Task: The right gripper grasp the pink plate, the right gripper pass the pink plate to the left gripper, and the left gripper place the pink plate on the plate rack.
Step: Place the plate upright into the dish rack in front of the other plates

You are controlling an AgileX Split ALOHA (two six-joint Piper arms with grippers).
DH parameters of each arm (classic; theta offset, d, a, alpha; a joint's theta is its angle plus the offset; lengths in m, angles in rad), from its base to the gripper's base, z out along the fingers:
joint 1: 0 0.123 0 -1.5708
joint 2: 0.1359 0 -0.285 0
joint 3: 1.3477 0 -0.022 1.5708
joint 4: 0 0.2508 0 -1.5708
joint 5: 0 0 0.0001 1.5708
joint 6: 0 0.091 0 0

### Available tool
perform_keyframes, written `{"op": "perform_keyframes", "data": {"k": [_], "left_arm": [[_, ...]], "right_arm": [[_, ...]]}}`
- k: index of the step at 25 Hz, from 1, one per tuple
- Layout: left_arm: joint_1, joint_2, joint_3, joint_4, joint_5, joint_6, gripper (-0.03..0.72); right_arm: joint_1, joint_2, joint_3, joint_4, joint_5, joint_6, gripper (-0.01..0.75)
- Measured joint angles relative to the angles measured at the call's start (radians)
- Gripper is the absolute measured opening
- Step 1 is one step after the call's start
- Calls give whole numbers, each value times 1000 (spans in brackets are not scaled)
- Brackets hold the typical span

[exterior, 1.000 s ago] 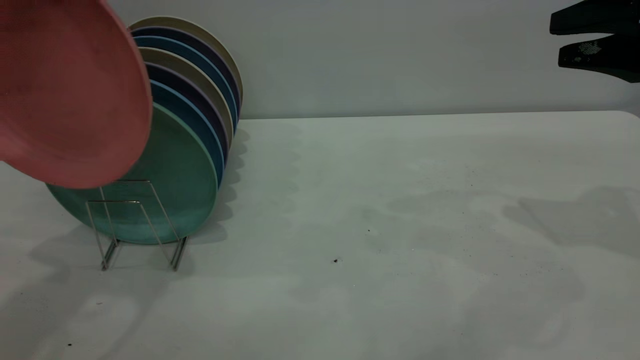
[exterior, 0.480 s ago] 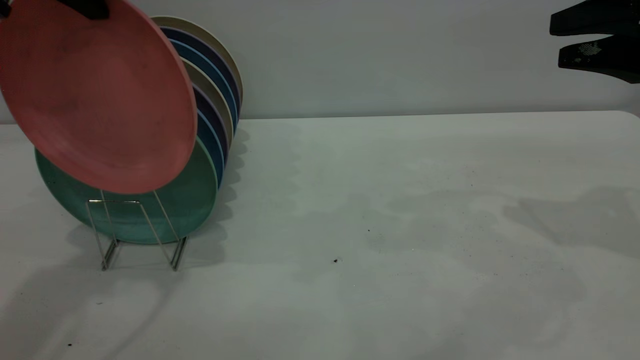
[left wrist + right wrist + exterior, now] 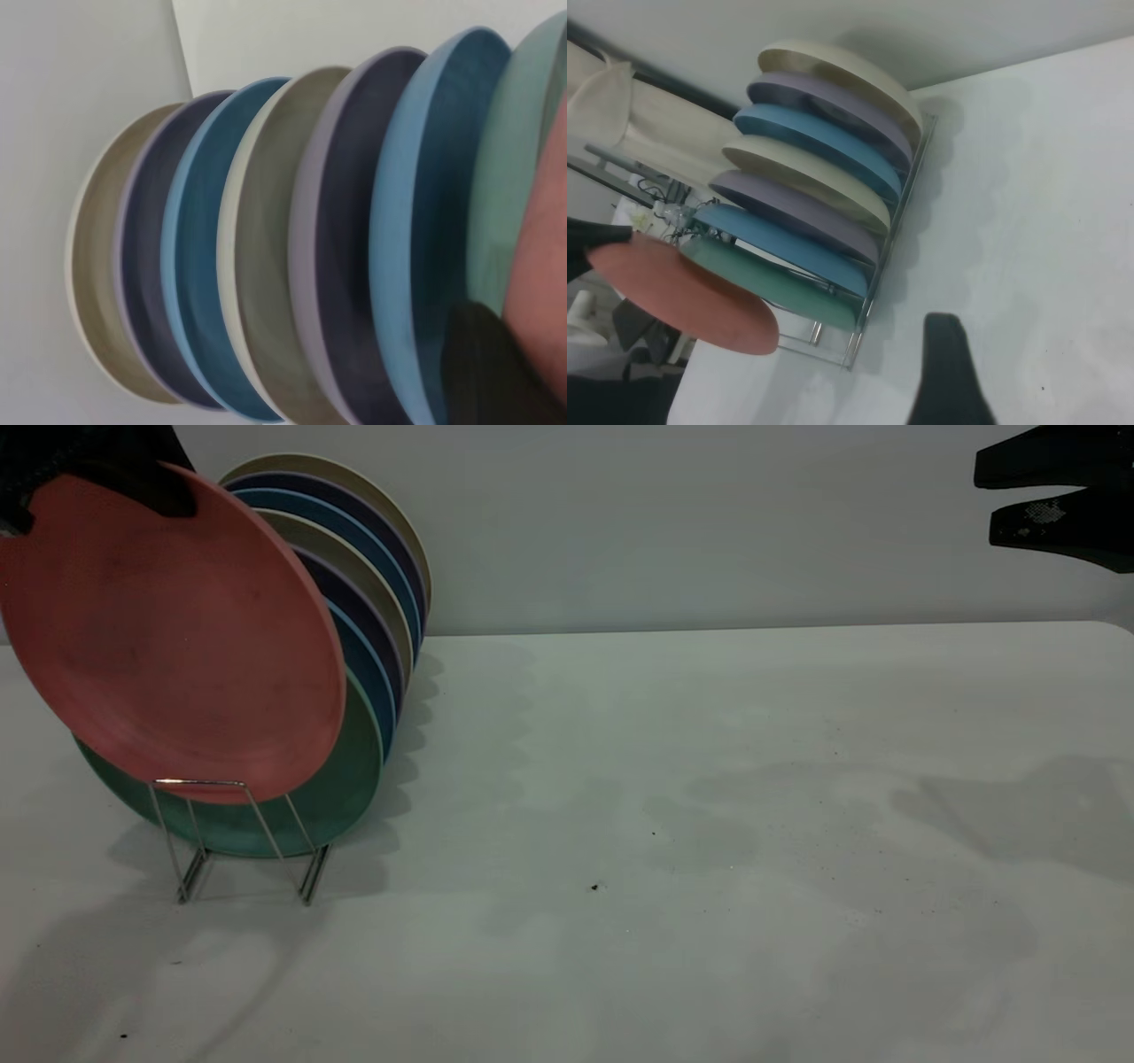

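Seven plates already stand on edge in the plate rack [image 3: 239, 828] at the left of the table [image 3: 709, 824] in the exterior view, the nearest being the mint-green plate [image 3: 341, 802]. The pink plate [image 3: 173, 633] hangs in front of it, tilted, with its lower rim at the nearest wire loop; whether rim and wire touch cannot be told. The left gripper [image 3: 106, 469] is clamped on the plate's upper rim. The right gripper [image 3: 1054, 500] is parked high at the far right, fingers apart and holding nothing.

Left wrist view: the racked plates fan out in a row, and a strip of the pink plate [image 3: 545, 257] shows just beside the mint-green plate [image 3: 505, 168]. One dark finger [image 3: 487, 367] lies over the pink plate's rim.

Right wrist view: the pink plate [image 3: 687, 297] sits over the near, open end of the plate rack [image 3: 873, 292], apart from the stacked row.

Handling judgement: the plate appears rigid, light and matte, so an edge pinch should hold, though a rim grip leaves it free to swing. It may chip if dropped against the wire. Grip at the top rim, opposite the edge entering the slot.
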Motion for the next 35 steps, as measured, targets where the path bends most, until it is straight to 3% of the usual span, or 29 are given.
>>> {"op": "perform_keyframes", "data": {"k": [11,14,21,24,35], "left_arm": [[0,0,1,0,11,-40,73],[0,0,1,0,21,-86,128],[0,0,1,4,54,-249,375],[0,-3,1,5,77,-325,440],[0,-110,1,198,133,-549,470]], "right_arm": [[0,0,0,-1,0,-1,546],[0,0,0,-1,0,-1,546],[0,0,0,-1,0,-1,546],[0,0,0,-1,0,-1,546],[0,0,0,-2,0,7,546]]}}
